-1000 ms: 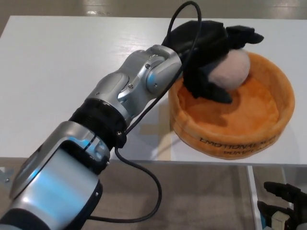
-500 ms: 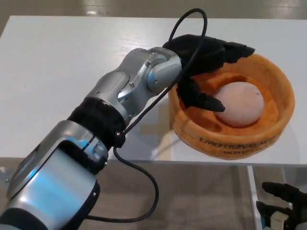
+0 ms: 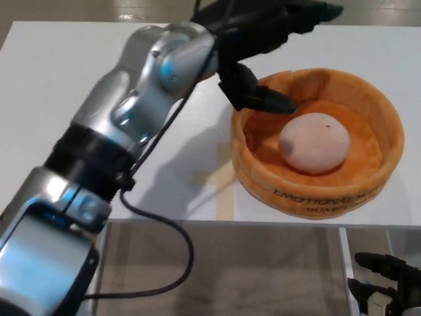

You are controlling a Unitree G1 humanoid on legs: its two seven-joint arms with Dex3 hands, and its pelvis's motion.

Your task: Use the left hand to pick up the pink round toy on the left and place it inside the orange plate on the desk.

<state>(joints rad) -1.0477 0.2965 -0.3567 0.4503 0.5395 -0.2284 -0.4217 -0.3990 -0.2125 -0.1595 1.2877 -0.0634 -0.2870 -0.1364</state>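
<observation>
The pink round toy (image 3: 314, 143) lies inside the orange plate (image 3: 378, 108), a soft round bowl with dark lettering on its front wall, near the table's front right. My left hand (image 3: 260, 36) hovers above the plate's back left rim, open, its fingers spread and holding nothing. It is clear of the toy. My right hand (image 3: 388, 286) shows at the bottom right corner, below the table edge, with its fingers apart and nothing in it.
The white table (image 3: 79, 85) stretches left and back from the plate. My silver left forearm (image 3: 125, 112) crosses it diagonally, trailing a black cable (image 3: 174, 263). The table's front edge runs just below the plate.
My left hand let go of the pink toy, which dropped into the plate and settled. The hand then rose up and back, away from the plate.
</observation>
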